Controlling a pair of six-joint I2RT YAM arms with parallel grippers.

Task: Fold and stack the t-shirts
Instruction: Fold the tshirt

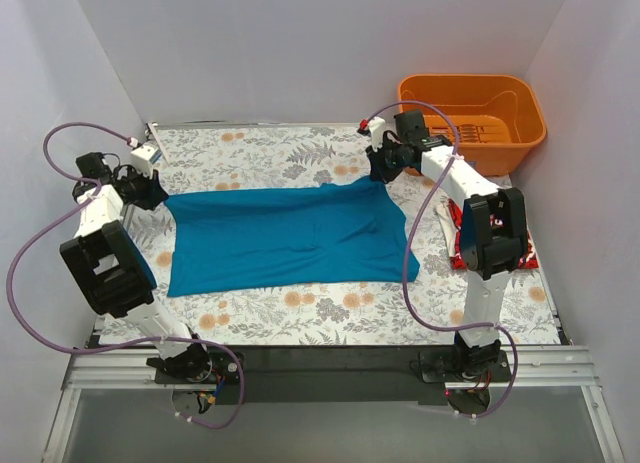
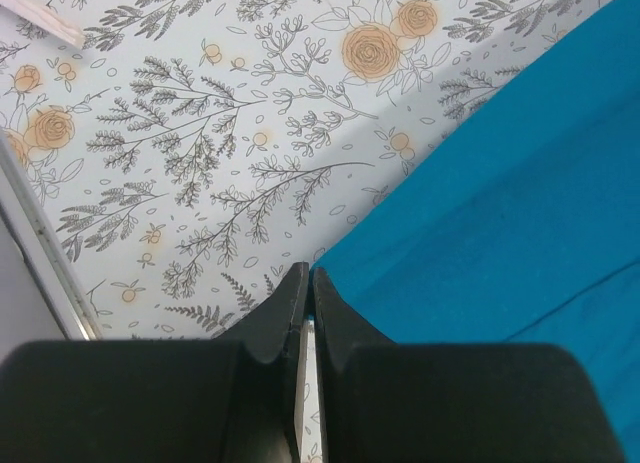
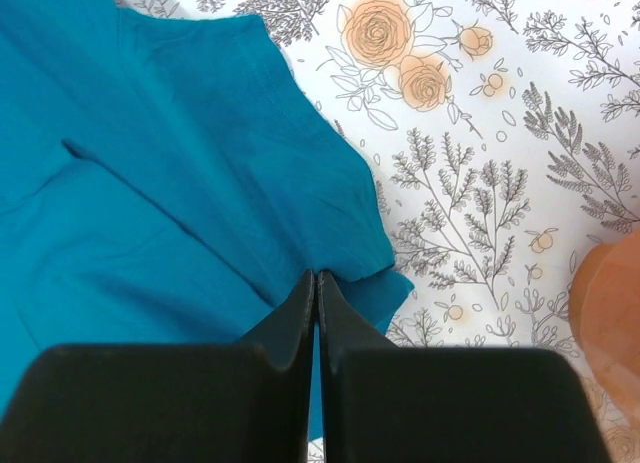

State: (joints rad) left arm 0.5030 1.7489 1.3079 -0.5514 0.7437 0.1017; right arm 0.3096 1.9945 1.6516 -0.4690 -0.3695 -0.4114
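Tee (image 1: 285,238): plain teal-blue. 2nd tee (image 1: 457,245): red. Basket (image 1: 470,118): orange. Bench (image 1: 300,153): white, grey foliage print w/ orange roses.

An orange basket (image 1: 505,155) stood at the far right corner of the table (image 1: 330,308). A cloth with a pattern of flowers and leaves covered this table.

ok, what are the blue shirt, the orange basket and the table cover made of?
Blue shirt: soft matte cloth, probably a knit; it creases and lies limp. Orange basket: likely moulded plastic, with smooth, slightly glossy walls and a slotted bottom. Floral table cover: flat printed matte sheet; cloth or vinyl, cannot tell.
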